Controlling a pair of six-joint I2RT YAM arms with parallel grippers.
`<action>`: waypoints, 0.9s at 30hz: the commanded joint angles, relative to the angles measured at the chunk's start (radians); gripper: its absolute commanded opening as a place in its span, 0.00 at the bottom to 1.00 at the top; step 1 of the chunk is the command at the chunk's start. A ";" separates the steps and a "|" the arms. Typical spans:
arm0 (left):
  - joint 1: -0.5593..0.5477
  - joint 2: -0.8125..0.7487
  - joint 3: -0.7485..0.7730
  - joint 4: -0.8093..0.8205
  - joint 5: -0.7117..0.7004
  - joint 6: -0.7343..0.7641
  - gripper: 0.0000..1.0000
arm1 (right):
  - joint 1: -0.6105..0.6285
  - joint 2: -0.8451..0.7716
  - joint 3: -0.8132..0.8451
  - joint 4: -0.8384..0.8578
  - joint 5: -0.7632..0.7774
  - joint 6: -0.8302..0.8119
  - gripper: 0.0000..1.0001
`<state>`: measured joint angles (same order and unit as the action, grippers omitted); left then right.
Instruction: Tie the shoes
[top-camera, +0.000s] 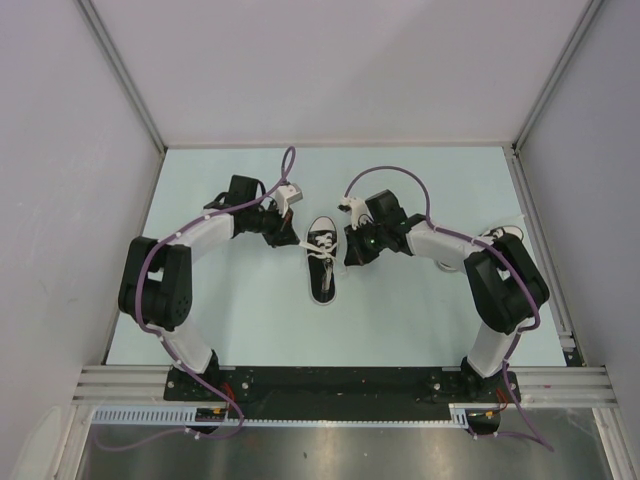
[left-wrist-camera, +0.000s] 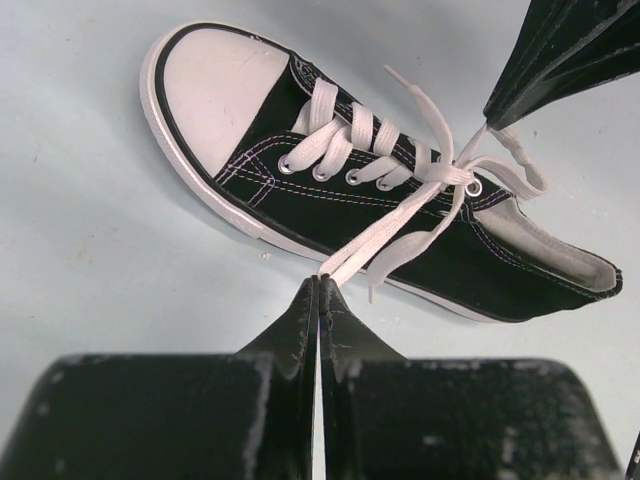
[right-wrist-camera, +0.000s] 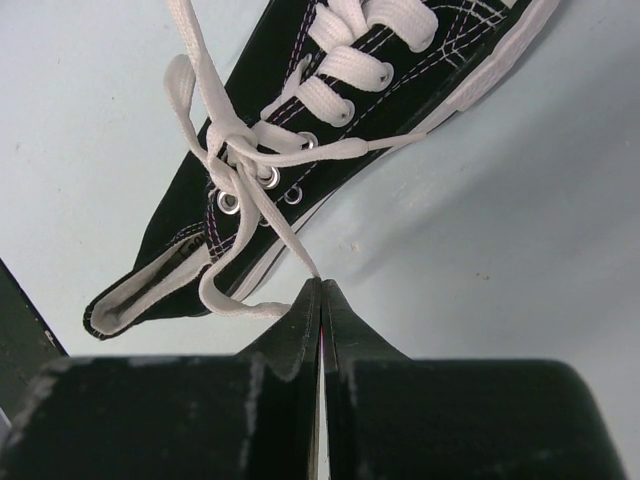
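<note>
Left hand (left-wrist-camera: 318, 288) and right hand (right-wrist-camera: 320, 290) each pinch a lace (left-wrist-camera: 392, 232), flanking the sneaker (top-camera: 322, 262), far from table (top-camera: 220, 330) edges.

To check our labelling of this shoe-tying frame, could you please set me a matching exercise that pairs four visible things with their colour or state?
Things:
1. toe cap
2. canvas upper
3. left claw
4. table

Colour or state:
a. shut on a white lace
b. pale blue-grey
c. plain white
d. black, with metal eyelets

Pairs: 1-c; 2-d; 3-a; 4-b
</note>
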<state>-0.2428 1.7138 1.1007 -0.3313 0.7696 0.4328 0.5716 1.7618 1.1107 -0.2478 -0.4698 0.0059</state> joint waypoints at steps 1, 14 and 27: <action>0.022 -0.033 -0.001 0.032 0.002 0.032 0.00 | -0.012 0.004 0.001 -0.013 0.013 -0.033 0.00; 0.027 -0.028 0.022 -0.020 -0.023 0.099 0.00 | -0.029 0.002 0.001 -0.025 0.033 -0.060 0.00; 0.036 -0.020 0.025 -0.011 -0.010 0.096 0.00 | -0.045 -0.005 0.001 -0.018 -0.053 -0.070 0.00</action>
<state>-0.2264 1.7138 1.1007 -0.3611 0.7624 0.4984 0.5350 1.7618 1.1107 -0.2417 -0.4877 -0.0448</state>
